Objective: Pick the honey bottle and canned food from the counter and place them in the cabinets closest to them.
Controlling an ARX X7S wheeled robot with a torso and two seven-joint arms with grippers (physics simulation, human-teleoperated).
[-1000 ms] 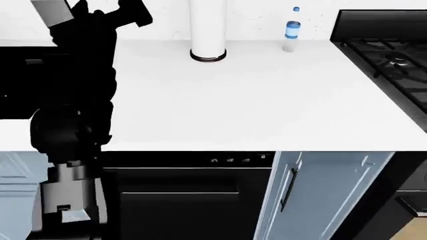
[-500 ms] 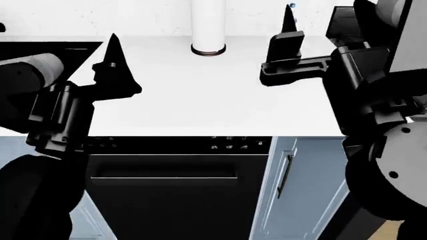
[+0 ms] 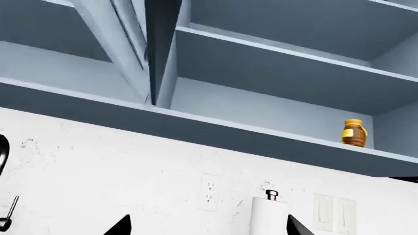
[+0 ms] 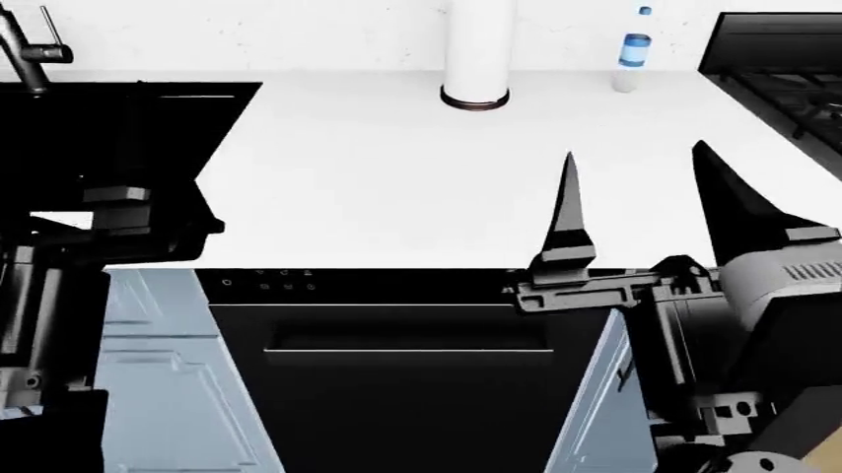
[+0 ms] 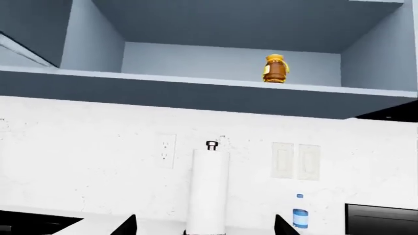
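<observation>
The honey bottle (image 5: 275, 69), amber with a yellow cap, stands upright on the lowest shelf of an open wall cabinet (image 5: 196, 83). The left wrist view shows the honey bottle (image 3: 353, 132) near that shelf's end wall. My right gripper (image 4: 645, 197) is open and empty, with its fingers pointing up over the counter's front edge. In its own view the right gripper (image 5: 204, 229) faces the wall, far below the bottle. My left gripper (image 3: 207, 230) is open too, holding nothing. The canned food is out of view.
A white paper towel roll (image 4: 476, 49) and a clear bottle with a blue label (image 4: 633, 54) stand at the back of the white counter (image 4: 394, 177). A black sink (image 4: 118, 128) lies left, a stove (image 4: 776, 69) right, a dishwasher (image 4: 394, 374) below.
The head view has shifted, so the paper towel roll sits further right. My right gripper has come down and back towards the counter's front edge. The left arm has dropped to the lower left.
</observation>
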